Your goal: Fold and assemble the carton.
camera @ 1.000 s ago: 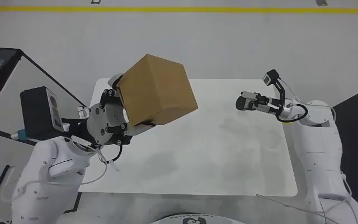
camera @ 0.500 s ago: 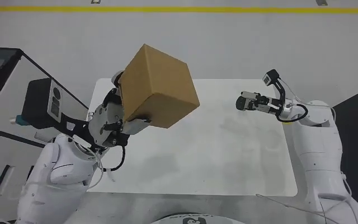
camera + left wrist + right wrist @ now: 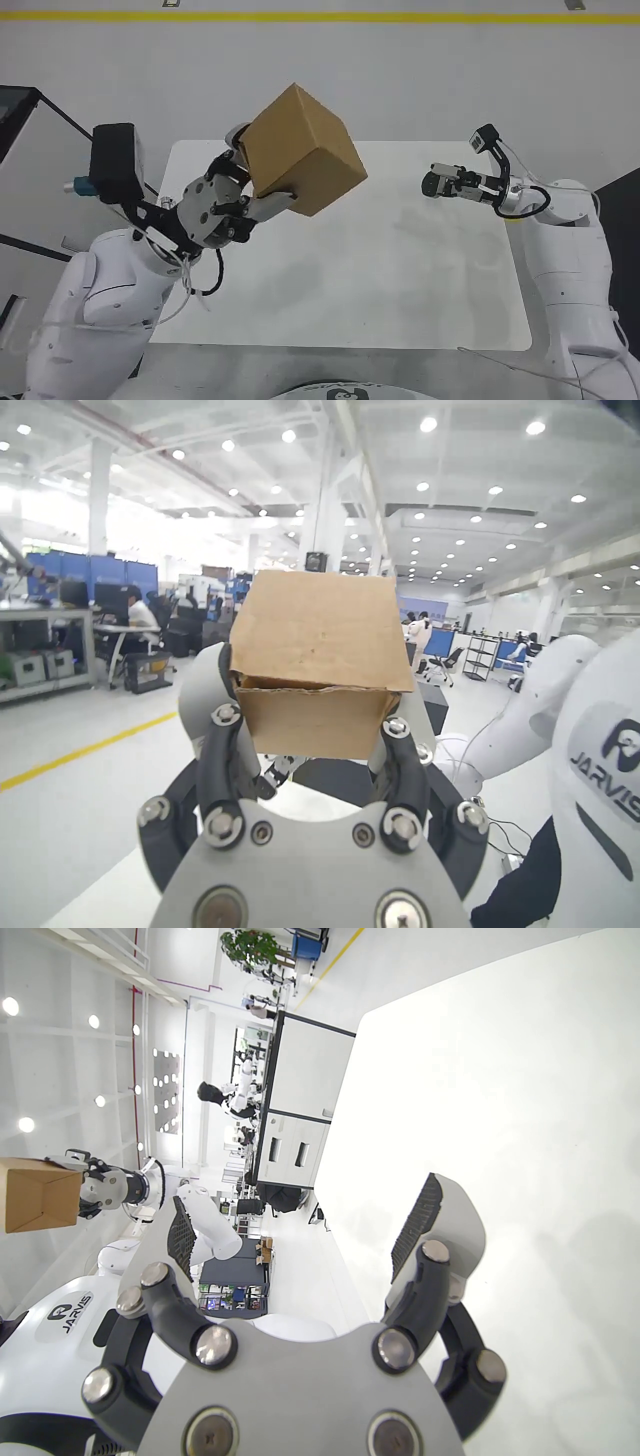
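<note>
The left end effector (image 3: 258, 178) grips the brown carton (image 3: 303, 150) by its left side, holding it tilted in the air above the table's (image 3: 400, 290) far-left part. Well apart, at the far right, the right end effector (image 3: 428, 184) hangs spread open, empty.

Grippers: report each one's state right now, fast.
Left gripper: jaws shut on the carton.
Right gripper: jaws open, holding nothing.
</note>
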You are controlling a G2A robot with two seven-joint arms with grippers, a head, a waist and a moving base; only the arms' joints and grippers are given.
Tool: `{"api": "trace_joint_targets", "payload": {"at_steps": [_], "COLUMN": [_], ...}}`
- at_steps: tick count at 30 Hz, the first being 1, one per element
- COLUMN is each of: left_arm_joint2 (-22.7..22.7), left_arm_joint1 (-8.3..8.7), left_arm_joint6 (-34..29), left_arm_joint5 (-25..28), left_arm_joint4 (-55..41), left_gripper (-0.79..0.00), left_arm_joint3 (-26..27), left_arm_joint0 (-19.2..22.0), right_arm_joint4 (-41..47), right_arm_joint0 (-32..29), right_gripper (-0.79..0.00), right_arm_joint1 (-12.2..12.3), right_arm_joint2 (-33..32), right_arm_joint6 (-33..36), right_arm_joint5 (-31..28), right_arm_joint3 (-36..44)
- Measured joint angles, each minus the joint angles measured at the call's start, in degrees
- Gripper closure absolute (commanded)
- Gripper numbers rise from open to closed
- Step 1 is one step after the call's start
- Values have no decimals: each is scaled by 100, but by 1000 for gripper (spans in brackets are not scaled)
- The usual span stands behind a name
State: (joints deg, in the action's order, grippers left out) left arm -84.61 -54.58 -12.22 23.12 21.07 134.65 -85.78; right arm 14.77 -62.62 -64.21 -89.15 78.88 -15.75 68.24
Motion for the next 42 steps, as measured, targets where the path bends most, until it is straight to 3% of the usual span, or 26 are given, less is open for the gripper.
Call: {"api": "trace_joint_targets", "payload": {"at_steps": [2,4,13,17,21,31,42], "left_arm_joint2": [-28,-49,-13,55,-27,-101,-215], "left_arm_joint1": [4,5,-11,-38,-50,-65,-167], "left_arm_joint6": [-341,-558,-454,-616,-1015,-1039,-905], "left_arm_joint5": [-308,-278,-385,-812,-1593,-1630,-2768], "left_arm_joint4": [-240,-371,-541,-1410,-2450,-2737,-5498], "left_gripper": [0,0,0,0,0,0,0], "left_arm_joint3": [0,0,-4,0,0,-14,0], "left_arm_joint0": [203,417,334,276,246,237,91], "right_arm_joint4": [0,0,0,0,0,0,0], "right_arm_joint0": [0,0,0,0,0,0,0], "right_gripper": [-785,-785,-785,-785,-785,-785,-785], "right_arm_joint1": [0,0,0,0,0,0,0], "right_arm_joint2": [0,0,0,0,0,0,0], "right_arm_joint6": [0,0,0,0,0,0,0], "right_arm_joint5": [0,0,0,0,0,0,0], "right_arm_joint3": [0,0,0,0,0,0,0]}}
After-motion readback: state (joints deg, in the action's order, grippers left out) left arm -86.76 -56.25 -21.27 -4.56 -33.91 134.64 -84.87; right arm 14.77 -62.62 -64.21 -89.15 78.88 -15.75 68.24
